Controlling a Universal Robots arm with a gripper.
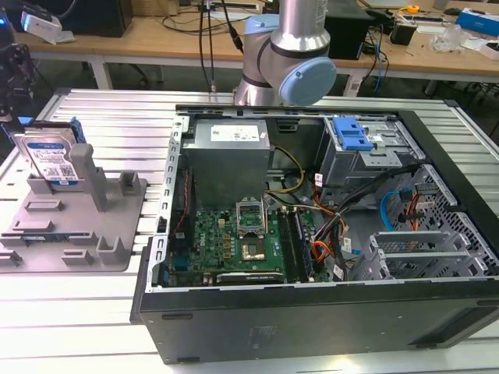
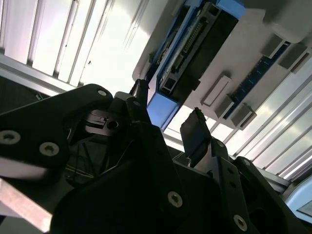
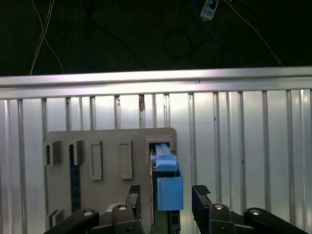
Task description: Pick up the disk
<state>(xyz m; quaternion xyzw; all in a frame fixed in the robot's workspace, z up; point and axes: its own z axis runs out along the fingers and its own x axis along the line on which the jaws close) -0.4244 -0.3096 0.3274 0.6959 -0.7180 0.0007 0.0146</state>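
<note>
The disk (image 1: 48,158) is a silver hard drive with a blue-and-white label and blue side rails. It stands on edge in a slot of the grey plastic fixture (image 1: 74,226) at the exterior view's left. In both wrist views my gripper (image 3: 166,195) is open, with its black fingers (image 3: 134,196) on either side of the disk's blue end (image 3: 169,187). A small gap shows on each side. In the second wrist view the disk (image 2: 192,46) runs away from the gripper (image 2: 167,117) into the fixture (image 2: 253,44).
An open black computer case (image 1: 312,327) with motherboard, cables and a blue-handled drive cage (image 1: 355,140) lies to the right of the fixture on the ribbed metal table (image 1: 78,319). The arm's base (image 1: 284,54) rises behind the case. Cluttered benches stand at the back.
</note>
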